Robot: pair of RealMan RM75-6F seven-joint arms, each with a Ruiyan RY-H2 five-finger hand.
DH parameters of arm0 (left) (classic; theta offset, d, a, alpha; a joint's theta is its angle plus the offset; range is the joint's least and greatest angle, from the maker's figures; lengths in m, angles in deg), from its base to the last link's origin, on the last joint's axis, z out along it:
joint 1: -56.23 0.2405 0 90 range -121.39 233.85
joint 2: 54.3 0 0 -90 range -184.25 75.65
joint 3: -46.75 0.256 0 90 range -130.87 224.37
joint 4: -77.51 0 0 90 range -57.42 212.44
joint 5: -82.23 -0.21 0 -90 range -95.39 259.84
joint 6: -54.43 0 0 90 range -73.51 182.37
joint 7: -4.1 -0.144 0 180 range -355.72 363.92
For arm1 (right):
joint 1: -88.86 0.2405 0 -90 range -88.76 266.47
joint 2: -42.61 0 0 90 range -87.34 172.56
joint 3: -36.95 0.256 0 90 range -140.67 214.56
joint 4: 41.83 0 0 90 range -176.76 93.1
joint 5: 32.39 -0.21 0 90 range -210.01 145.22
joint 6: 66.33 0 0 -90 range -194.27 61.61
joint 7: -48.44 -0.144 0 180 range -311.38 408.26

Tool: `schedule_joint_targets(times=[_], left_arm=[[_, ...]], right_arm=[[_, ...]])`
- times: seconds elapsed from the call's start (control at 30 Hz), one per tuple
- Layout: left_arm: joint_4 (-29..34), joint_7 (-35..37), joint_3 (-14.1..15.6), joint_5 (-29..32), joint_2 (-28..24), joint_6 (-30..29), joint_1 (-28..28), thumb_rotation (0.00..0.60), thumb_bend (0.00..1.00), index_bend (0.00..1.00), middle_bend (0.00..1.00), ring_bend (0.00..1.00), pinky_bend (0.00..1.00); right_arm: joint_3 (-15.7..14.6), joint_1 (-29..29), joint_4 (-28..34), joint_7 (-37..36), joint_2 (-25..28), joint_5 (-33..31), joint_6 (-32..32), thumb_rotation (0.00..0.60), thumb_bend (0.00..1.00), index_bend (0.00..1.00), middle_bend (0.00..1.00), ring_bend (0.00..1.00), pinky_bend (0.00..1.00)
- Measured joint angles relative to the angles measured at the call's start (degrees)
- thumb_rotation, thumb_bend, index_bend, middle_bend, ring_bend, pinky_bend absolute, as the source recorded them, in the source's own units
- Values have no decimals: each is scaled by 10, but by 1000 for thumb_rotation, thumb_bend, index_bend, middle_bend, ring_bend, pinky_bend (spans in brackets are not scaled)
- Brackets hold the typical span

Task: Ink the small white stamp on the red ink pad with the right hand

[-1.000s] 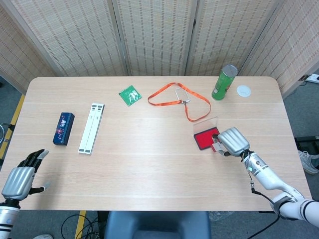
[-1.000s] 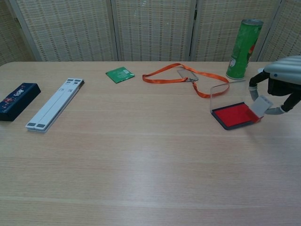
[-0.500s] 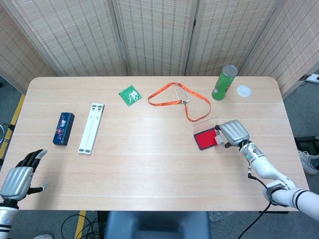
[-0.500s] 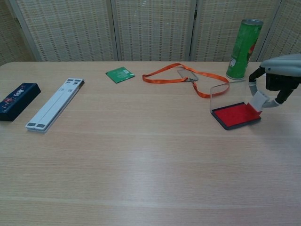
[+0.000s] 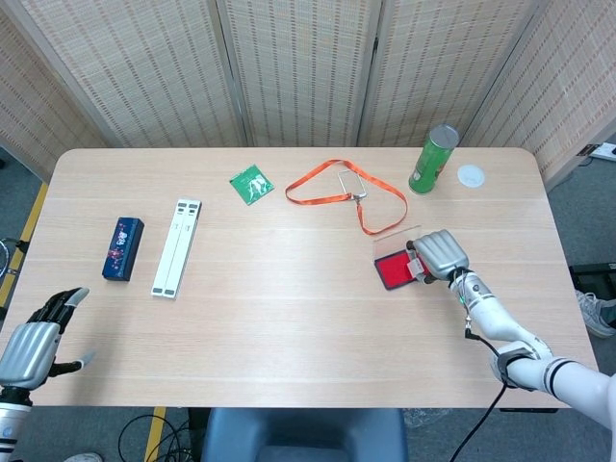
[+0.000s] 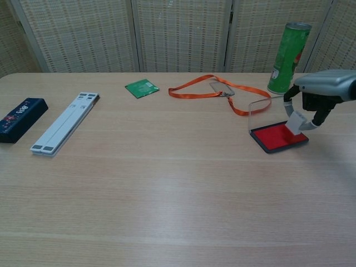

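The red ink pad lies open at the right of the table, its clear lid standing up behind it. My right hand hovers over the pad's right end and pinches the small white stamp, which tilts down onto the red surface there. In the head view the hand hides most of the stamp. My left hand is raised over the table's front left edge with its fingers apart and holds nothing; the chest view does not show it.
A green can stands behind the pad, with a white disc to its right. An orange lanyard, a green packet, a white folded bar and a dark blue box lie across the table's left and middle.
My right hand has moved left with the stamp, from beside the pad's right edge to over the red surface, bringing the stamp down onto it. The left hand barely shifted.
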Motion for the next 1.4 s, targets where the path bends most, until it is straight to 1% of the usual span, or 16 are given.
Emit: schedule_joint_targets(times=[0.27,0.8,1.2,1.4], left_arm=[[3,5,2,-7,-6,-10,6,600,230,0,134,120,278],[5,6,3,-9,-7,-15,10,600,230,0,134,121,279],[5,5,3,-9,-7,-16,11,600,230,0,134,120,278],[4,5,2,-11,-7,-19,12,600,231,0,135,121,278]], right_arm=[[3,8,-16,26,-22,-20,-2,600,319,870,1000,858,808],[-5,16,-62,30,-58,-7,-2,600,322,871,1000,858,808],[-10,14,-74,28,-65,-3,-4,600,325,874,1000,858,808],[-8,11,-51,21,-51,7,11,600,324,874,1000,858,808]])
